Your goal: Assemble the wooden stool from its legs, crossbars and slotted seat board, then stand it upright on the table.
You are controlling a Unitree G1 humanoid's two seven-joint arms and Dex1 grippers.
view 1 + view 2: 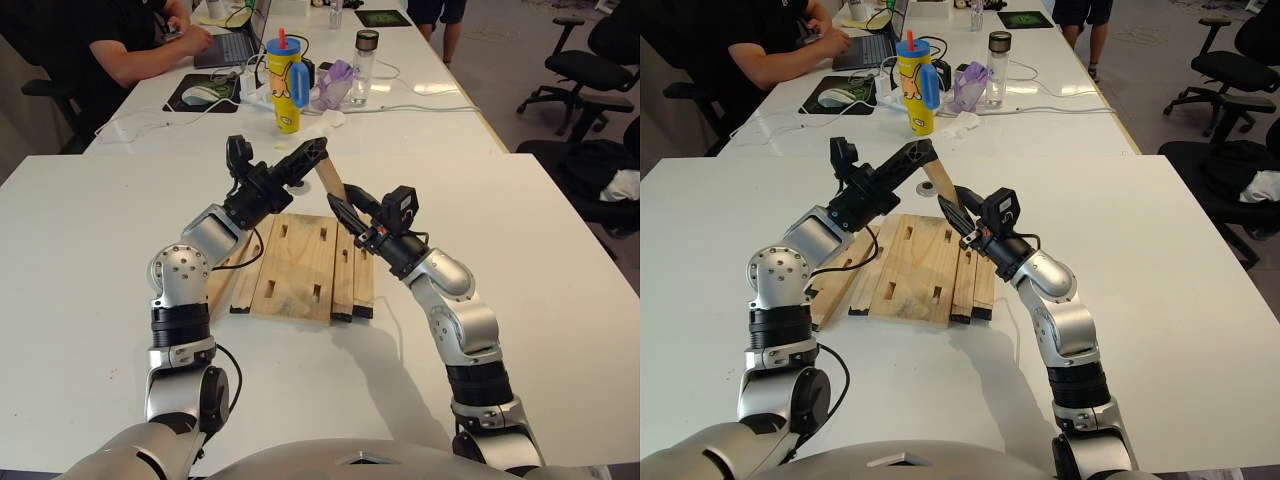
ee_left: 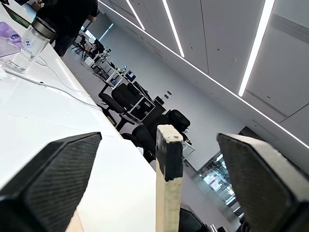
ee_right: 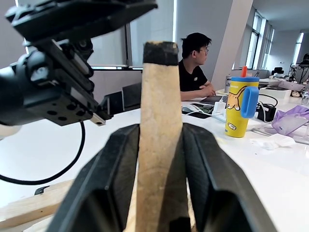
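Observation:
A slotted seat board (image 1: 300,265) lies flat on the white table (image 1: 90,260), with loose wooden bars along its left side (image 1: 238,272) and its right side (image 1: 358,285). My right gripper (image 1: 345,207) is shut on a wooden leg (image 1: 331,182) and holds it tilted up above the board's far edge. In the right wrist view the leg (image 3: 157,121) stands clamped between the dark fingers (image 3: 113,183). My left gripper (image 1: 312,152) is open around the leg's upper end; the leg's tip (image 2: 169,145) stands between the fingers (image 2: 53,179) with gaps on both sides.
A second table behind holds a yellow cup (image 1: 285,85), a bottle (image 1: 363,65), a purple bag (image 1: 336,82) and cables, with a person at a laptop (image 1: 225,45). Office chairs (image 1: 585,70) stand to the right. Bare tabletop lies on both sides of the board.

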